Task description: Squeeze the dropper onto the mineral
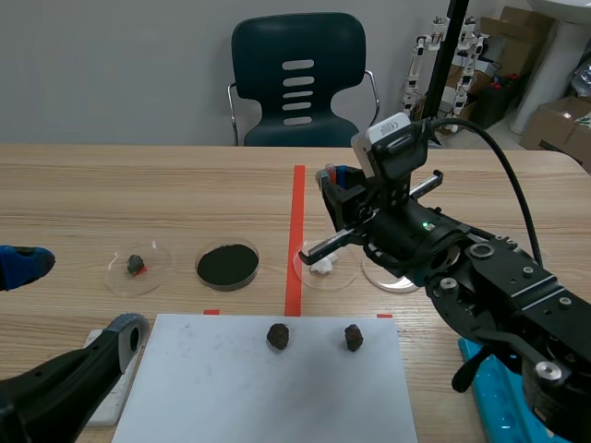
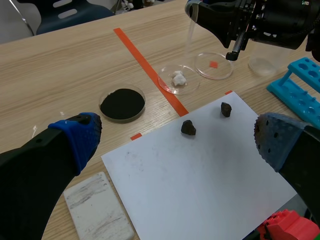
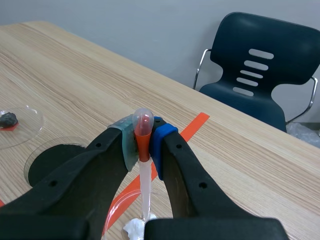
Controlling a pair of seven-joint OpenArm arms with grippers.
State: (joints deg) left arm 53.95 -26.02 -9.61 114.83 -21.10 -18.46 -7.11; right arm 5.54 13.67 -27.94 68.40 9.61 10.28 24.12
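My right gripper point(image 3: 143, 137) is shut on a clear plastic dropper point(image 3: 144, 175) with a red-filled bulb, held upright with its tip down. The tip hangs just above a white mineral point(image 3: 135, 230) lying in a clear petri dish point(image 1: 309, 277) beside the orange tape line. The left wrist view shows the dropper point(image 2: 190, 35) above that white mineral point(image 2: 178, 78), with the right gripper point(image 2: 192, 9) over it. My left gripper point(image 2: 175, 140) is open and holds nothing, high above the table, well short of the dish.
Two dark stones point(image 2: 188, 128) point(image 2: 226, 109) lie on the paper. A dish of black powder point(image 1: 227, 265) and a dish with a small dark stone point(image 1: 137, 267) sit left of the tape. An empty dish point(image 2: 214, 65), a blue tube rack point(image 2: 295, 87) and a white tile point(image 2: 97, 205) are nearby.
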